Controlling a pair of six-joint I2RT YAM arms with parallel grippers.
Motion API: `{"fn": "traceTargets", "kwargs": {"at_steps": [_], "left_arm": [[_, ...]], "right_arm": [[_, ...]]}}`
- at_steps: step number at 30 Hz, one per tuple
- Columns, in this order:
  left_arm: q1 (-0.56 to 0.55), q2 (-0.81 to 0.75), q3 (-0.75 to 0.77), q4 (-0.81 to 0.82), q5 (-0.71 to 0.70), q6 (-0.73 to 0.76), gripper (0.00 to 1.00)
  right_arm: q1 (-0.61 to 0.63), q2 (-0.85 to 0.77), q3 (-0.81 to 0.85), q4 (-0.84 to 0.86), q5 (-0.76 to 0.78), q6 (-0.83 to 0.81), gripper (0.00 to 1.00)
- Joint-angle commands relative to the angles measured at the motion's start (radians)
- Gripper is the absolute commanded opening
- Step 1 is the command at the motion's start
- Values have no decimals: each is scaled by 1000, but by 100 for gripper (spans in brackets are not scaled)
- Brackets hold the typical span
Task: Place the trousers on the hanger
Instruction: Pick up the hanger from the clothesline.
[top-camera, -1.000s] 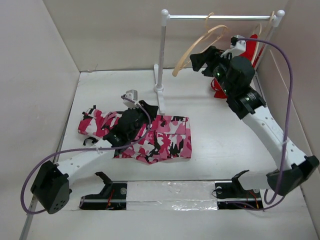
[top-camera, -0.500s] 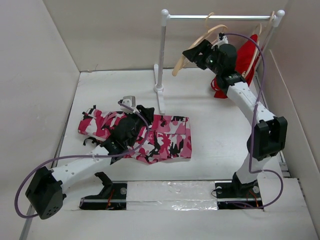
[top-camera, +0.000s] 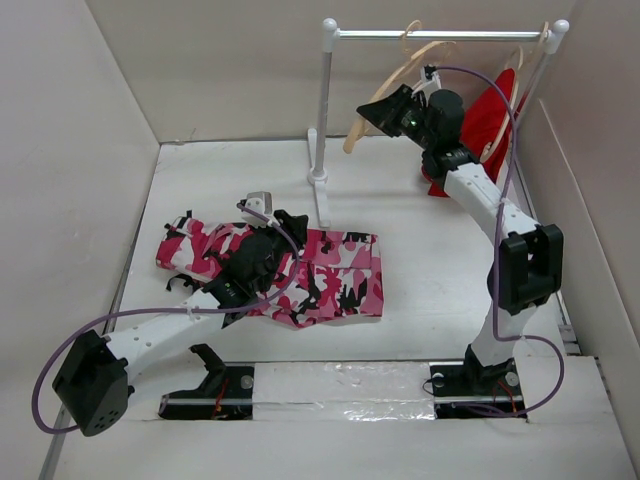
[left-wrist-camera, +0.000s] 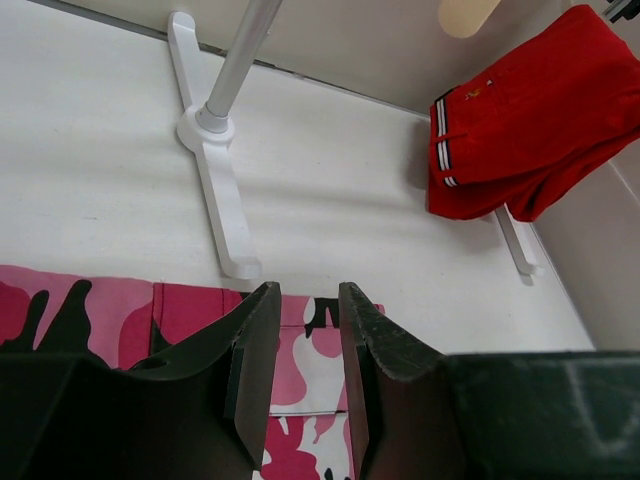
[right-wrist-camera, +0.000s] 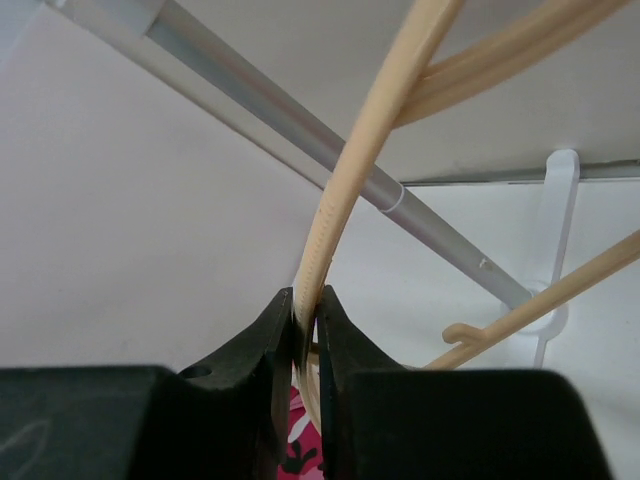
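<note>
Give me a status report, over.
Right gripper shut on hanger, hooked on rail. Left gripper slightly open over trousers on table. Rack post near trousers.

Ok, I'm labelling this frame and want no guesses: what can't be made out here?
- Hook of the hanger: right wrist view, cut off by the top edge; top view, too small.
- Middle of the trousers: top view, covered by the left arm; left wrist view, behind the left gripper.
- Whether that gripper touches the cloth: its own fingers hide the contact.
</note>
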Motion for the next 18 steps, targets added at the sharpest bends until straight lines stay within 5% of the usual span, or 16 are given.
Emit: {"fn": "traceTargets", "kwargs": {"at_steps": [1,3,8,18], "left_arm": [[-2,1,14,39,-12,11,28],[-2,-1,16,34,-15,11,28],[-2,-17,8,46,15,13,49],[-2,-62,0,59,38,38,50]], "right_arm": [[9,-61,3,87,-26,-15,9],[9,-83,-3,92,-38,-26,6],[9,-169,-64,80,-42,-52,1],[-1,-261,-243,44,-87,-106,0]]}}
